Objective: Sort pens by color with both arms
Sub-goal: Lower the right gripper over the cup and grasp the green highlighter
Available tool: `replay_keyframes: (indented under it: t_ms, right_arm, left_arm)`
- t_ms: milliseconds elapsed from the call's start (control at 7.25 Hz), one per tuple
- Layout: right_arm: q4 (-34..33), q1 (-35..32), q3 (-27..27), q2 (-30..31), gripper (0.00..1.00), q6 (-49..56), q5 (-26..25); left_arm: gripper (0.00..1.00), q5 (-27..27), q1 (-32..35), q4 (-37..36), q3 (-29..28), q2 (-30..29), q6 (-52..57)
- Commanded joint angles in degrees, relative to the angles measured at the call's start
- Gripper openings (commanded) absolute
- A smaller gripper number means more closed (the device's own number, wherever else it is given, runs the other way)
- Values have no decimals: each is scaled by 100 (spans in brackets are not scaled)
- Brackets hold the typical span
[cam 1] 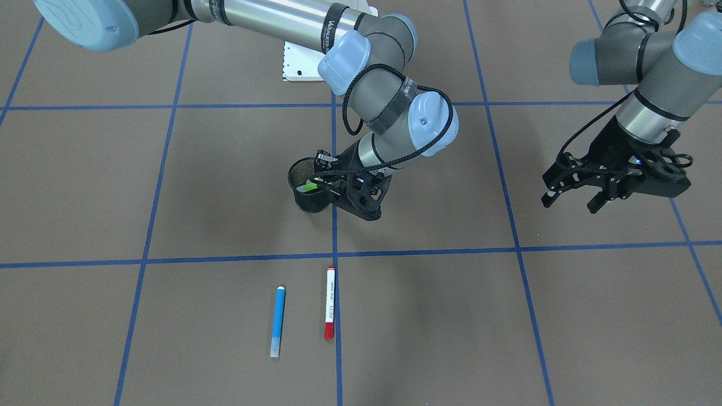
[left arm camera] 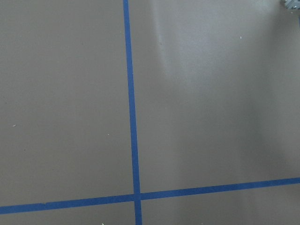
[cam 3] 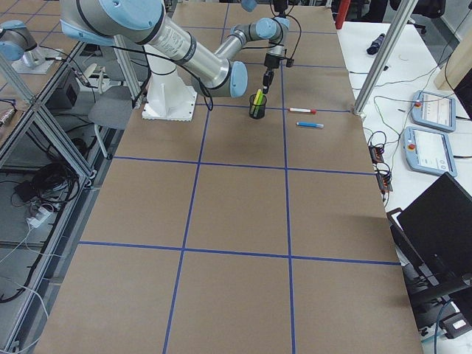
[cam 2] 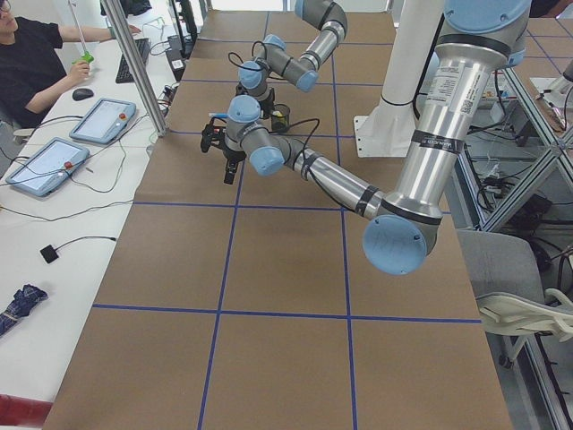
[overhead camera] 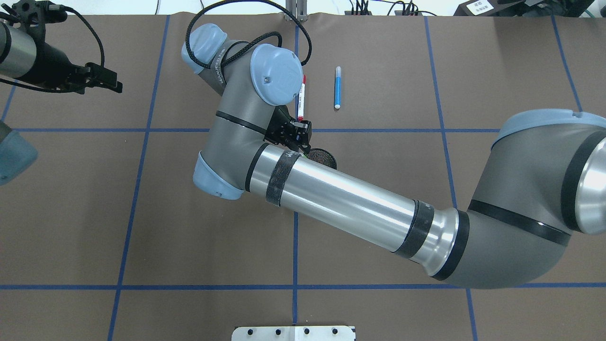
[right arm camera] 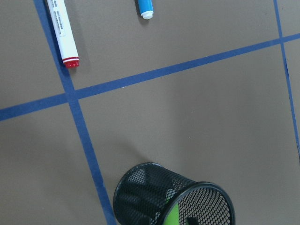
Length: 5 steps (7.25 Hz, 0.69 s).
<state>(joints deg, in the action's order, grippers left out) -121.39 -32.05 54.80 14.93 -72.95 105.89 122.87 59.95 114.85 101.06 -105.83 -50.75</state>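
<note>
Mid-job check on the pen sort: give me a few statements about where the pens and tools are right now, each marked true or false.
1. A green pen stands in the black mesh cup. True.
2. The blue pen is in the cup too. False: it lies on the table.
3. The left tool grips a pen. False: it is open and empty.
4. The right tool is at the cup. True.
5. The red-capped white pen touches the blue pen. False: they lie side by side, apart.
</note>
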Motion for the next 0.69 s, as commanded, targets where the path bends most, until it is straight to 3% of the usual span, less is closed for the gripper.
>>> replay_keyframes:
  t_ms: [0,551]
  right_arm:
    - [-7,50,-4,1,36,0,19]
    - [-7,50,4,19,42,0,28]
  left_arm:
    - [99,0,-1,-7,-7,-7,3]
    - [99,-9,-1,2,-16,-16,-5]
